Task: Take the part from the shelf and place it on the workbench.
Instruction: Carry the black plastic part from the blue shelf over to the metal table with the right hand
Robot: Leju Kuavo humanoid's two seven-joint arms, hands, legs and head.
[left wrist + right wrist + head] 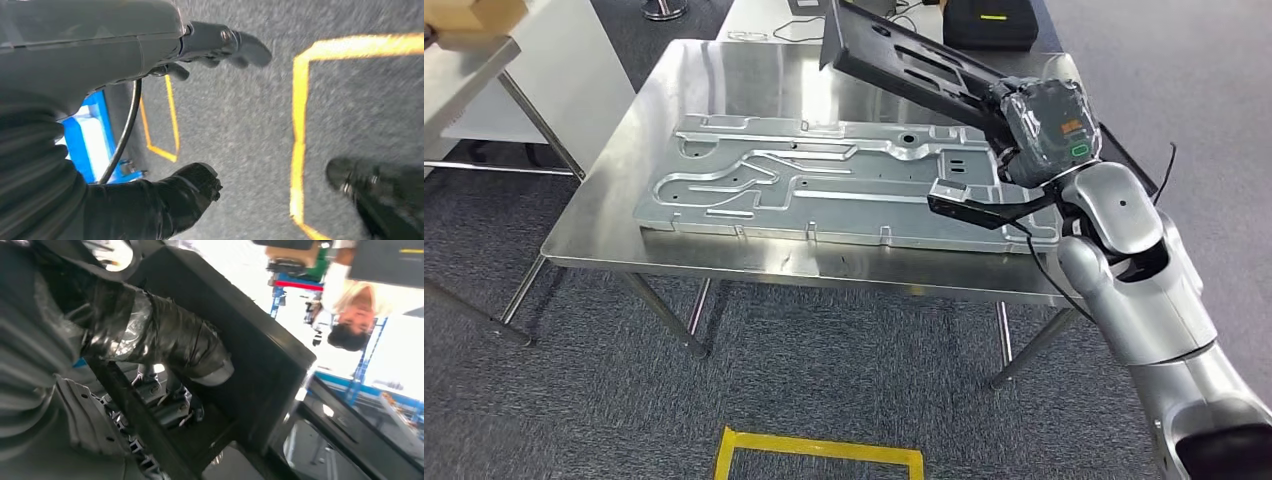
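Steel counter (624, 235) ahead, standing on grey carpet (824, 370). Large silver stamped panel (824, 185) lying flat on it, covering most of the top. Black part (904, 60) held up in the air over the counter's far right side, tilted, near end low past the right hand (1049, 125), far end high and angled away to the left; not touching counter or panel. Right arm (1144, 290) reaching in from lower right. Right hand wrapped in clear film, gripping the part partway along its length: in the right wrist view, taped thumb (185, 347) pressed across the part's (260, 355) flat face, darker fingers (172, 402) curled under the opposite side, part's edge clamped between. Person (352, 315) visible beyond the part, in that same view. Left hand (200, 115) hanging over carpet marked with yellow tape (300, 135), thumb (192, 182) and fingers (240, 45) apart, holding nothing. Yellow tape outline (819, 450) also on the floor in front of the counter.
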